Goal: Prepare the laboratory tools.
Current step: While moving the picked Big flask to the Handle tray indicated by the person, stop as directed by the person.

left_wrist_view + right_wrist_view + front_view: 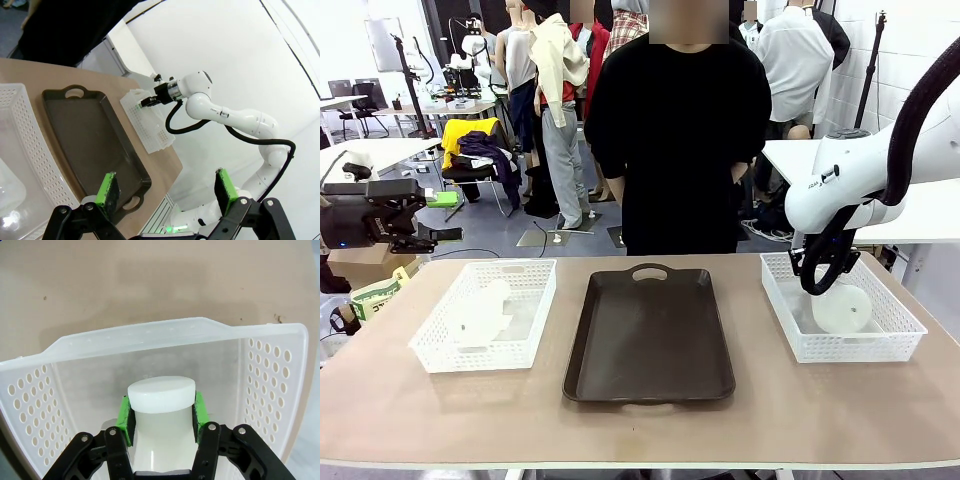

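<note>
One frosted-white flask (483,312) lies on its side in the left white basket (430,345). The other flask (844,309) is in the right basket (890,345). My right gripper (816,280) reaches down into that basket. In the right wrist view its green pads (124,419) press both sides of the flask's neck, just below the rim (161,391), so it is shut on this flask. My left gripper (166,187) is open and empty, held off the table's left end (428,238), well apart from the left basket (30,145).
A dark brown tray (650,335) with nothing on it lies between the two baskets. A person in black (675,140) stands at the far side of the table, with no hands over it. The tabletop (640,430) in front of the tray is bare.
</note>
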